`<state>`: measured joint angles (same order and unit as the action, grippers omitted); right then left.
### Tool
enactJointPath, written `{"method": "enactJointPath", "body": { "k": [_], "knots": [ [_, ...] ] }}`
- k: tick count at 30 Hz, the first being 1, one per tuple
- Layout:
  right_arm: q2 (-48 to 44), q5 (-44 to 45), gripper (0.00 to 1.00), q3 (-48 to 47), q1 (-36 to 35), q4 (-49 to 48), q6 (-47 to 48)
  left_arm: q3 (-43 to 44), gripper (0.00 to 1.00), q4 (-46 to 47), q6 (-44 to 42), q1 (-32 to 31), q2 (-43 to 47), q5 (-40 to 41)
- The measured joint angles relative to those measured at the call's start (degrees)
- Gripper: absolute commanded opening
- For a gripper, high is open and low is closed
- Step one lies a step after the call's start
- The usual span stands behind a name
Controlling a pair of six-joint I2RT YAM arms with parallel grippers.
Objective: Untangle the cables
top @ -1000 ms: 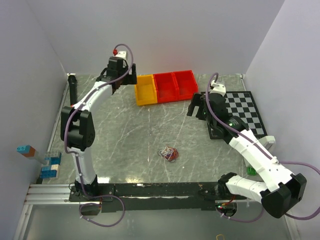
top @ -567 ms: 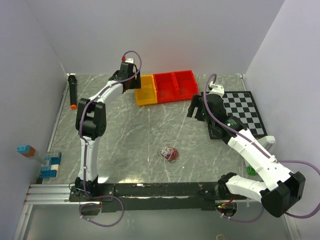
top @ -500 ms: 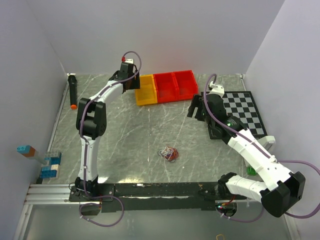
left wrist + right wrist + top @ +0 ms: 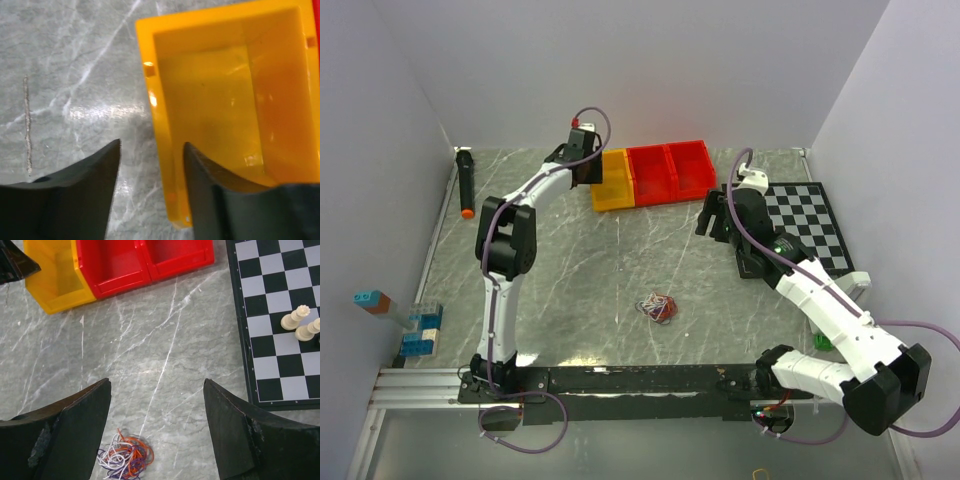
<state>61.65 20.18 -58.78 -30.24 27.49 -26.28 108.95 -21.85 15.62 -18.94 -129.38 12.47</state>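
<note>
At lower centre, the cables looked light, limp, snag-prone, best pinched by an outer loop; left claw and right claw gaped empty.

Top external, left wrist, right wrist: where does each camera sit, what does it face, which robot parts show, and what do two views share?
Top external: above, behind the bases, looking down over the table; both arms show.
Left wrist: above the yellow bin, facing down; left gripper open.
Right wrist: facing down at the cables and chessboard; right gripper open.
Shared: yellow bin, in all three.
</note>
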Motion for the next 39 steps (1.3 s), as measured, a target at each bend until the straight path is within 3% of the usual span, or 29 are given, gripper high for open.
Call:
{"method": "enactJointPath", "body": {
  "k": [10,16,24,28,34,39],
  "knots": [
    [-2.2,0.6,0.81,0.7,0.0,-0.1,0.0,-2.8,0.01,2.3,0.4,-1.4,0.1,0.5],
    [-2.3,1.3,0.81,1.4,0.0,0.1,-0.3,-9.8,0.01,7.3,0.6,-1.3,3.8,-0.1],
    [2.8,1.9,0.79,1.5,0.0,0.1,-1.6,-29.4,0.02,9.6,-0.7,-0.8,17.8,-0.2],
    [7.5,1.6,0.78,1.4,0.0,0.6,-2.9,-39.5,0.06,10.6,-3.0,-0.7,25.7,-1.2],
    [11.0,0.7,0.77,1.5,-1.8,0.6,-4.4,-48.8,0.24,8.3,-6.7,-0.7,35.9,-4.0],
    [13.6,0.8,0.73,1.5,-5.1,0.0,-5.8,-53.9,0.27,3.9,-9.9,-0.8,42.7,-5.9]
  ]
}}
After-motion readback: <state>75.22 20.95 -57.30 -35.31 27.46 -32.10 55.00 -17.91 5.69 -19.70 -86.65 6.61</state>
